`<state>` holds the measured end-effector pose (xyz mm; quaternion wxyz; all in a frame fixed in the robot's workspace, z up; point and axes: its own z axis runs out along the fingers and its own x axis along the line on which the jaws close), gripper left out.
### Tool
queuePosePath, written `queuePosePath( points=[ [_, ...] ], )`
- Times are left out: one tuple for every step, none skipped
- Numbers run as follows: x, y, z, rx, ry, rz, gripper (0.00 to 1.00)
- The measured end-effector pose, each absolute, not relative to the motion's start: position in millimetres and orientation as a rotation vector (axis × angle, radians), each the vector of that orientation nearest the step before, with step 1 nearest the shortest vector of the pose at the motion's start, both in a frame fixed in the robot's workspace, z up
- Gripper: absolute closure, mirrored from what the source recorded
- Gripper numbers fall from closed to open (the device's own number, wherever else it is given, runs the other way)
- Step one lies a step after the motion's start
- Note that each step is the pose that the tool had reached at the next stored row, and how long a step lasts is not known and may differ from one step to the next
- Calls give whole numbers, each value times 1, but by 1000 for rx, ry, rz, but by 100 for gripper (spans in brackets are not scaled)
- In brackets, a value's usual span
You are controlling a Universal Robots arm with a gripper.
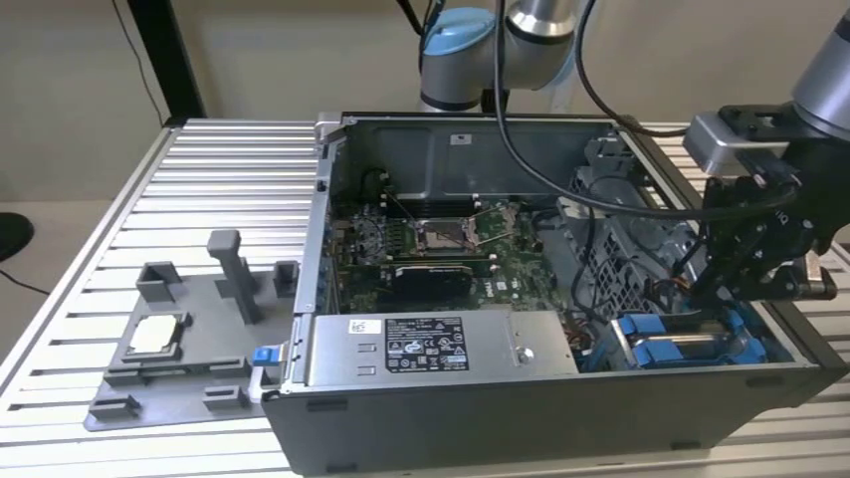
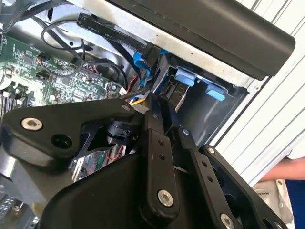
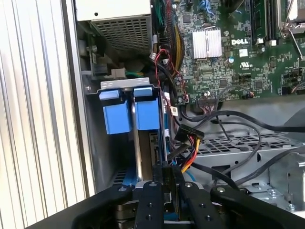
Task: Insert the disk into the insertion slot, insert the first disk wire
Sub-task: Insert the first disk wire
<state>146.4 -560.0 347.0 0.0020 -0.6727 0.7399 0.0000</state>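
At the case (image 1: 531, 428) corner, hand (image 3: 167, 174): pinching nearly shut on the disk wire (image 3: 187, 160).
disk (image 3: 143, 152): sitting inside the insertion slot (image 3: 126, 84), blue bracket showing.
desk (image 1: 199, 199): carrying the case.

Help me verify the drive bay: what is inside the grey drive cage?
Two blue brackets stand side by side in the drive cage, with cables beside them. The tool hangs over the cage, covering part of it; what lies beneath can partly be seen.

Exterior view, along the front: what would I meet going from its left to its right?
Grey plastic fixture tray with upright posts, grey metal power-supply box with black-and-white label, black robot gripper.
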Motion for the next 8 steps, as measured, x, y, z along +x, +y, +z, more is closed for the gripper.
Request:
queuePosePath(
  points=[
    [147,-560,347,-2120,2313,0,100],
    [147,-561,346,-2128,2306,0,100],
    [147,-561,346,-2137,2298,0,100],
    [147,-561,346,-2144,2291,0,100],
    [148,-562,346,-2148,2287,0,100],
    [148,-562,346,-2150,2285,0,100],
    [148,-562,346,-2154,2282,0,100],
    [148,-563,346,-2158,2278,0,100]
  ],
)
